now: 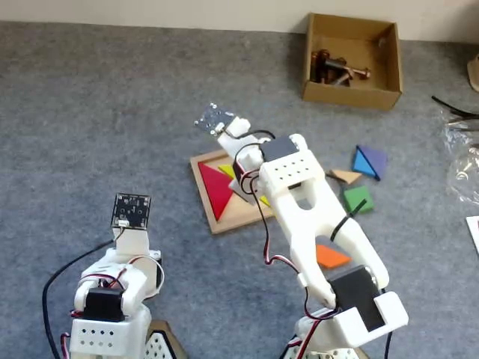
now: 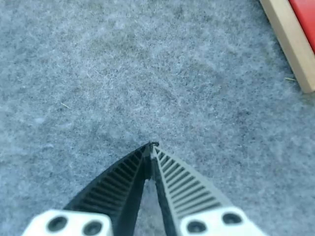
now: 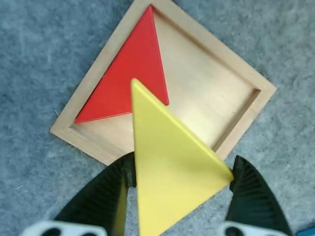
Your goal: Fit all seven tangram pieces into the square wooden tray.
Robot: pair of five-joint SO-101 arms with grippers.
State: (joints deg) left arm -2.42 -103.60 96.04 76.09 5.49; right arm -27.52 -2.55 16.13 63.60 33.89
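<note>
Tray (image 1: 224, 221) (image 3: 266, 91): square, light wood, low rim, lies flat on the carpet, turned corner-on.
Red triangle (image 1: 212, 191) (image 3: 125, 73): large, flat inside the tray, long side against one rim, right-angle corner at the tray's middle.
Yellow triangle (image 1: 227, 170) (image 3: 170, 172): large, pinched between the right gripper's (image 3: 182, 169) fingers, over the tray, one corner pointing across the red triangle.
Outside the tray, flat on the carpet: blue triangle (image 1: 364, 161) touching purple piece (image 1: 379, 158); small tan triangle (image 1: 346, 176) just beside the blue; green square (image 1: 357, 200) near the tan; orange triangle (image 1: 331, 256) apart from these, partly hidden.
</note>
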